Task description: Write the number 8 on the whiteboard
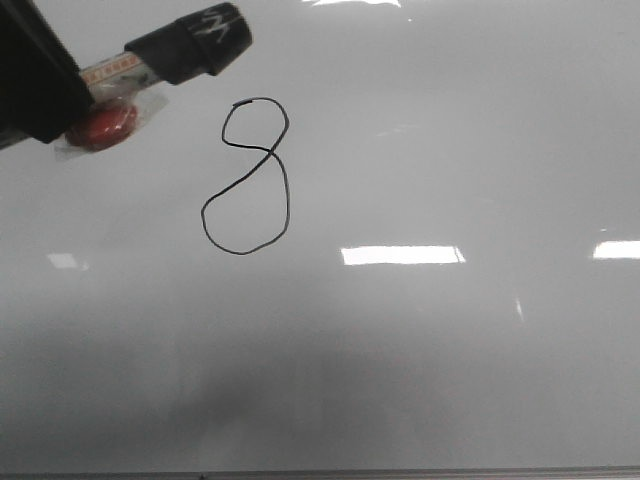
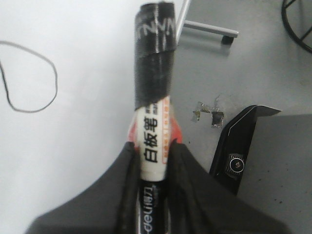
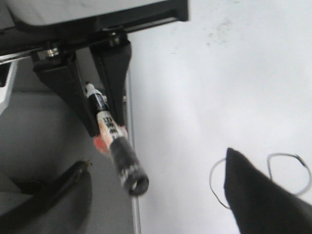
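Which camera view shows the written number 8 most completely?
The front view: the whole number 8 is visible, both loops closed. The left wrist view shows only one loop at the picture's edge. In the right wrist view a dark tool part covers its middle.

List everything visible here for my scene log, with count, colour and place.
whiteboard: one, glossy pale grey-white, filling the front view, thin dark strip along its near edge.
number 8: one, thin black line, drawn on the board left of centre, small upper loop and larger lower loop.
light reflections: several, bright white, scattered on the board.
marker: one, black cap, white label, red piece on its body, above and left of the 8, clear of the line.
left end effector: one, black, closed around the marker.
right end effector: one, black, only partly visible in its own wrist view, one finger covering the middle of the 8.
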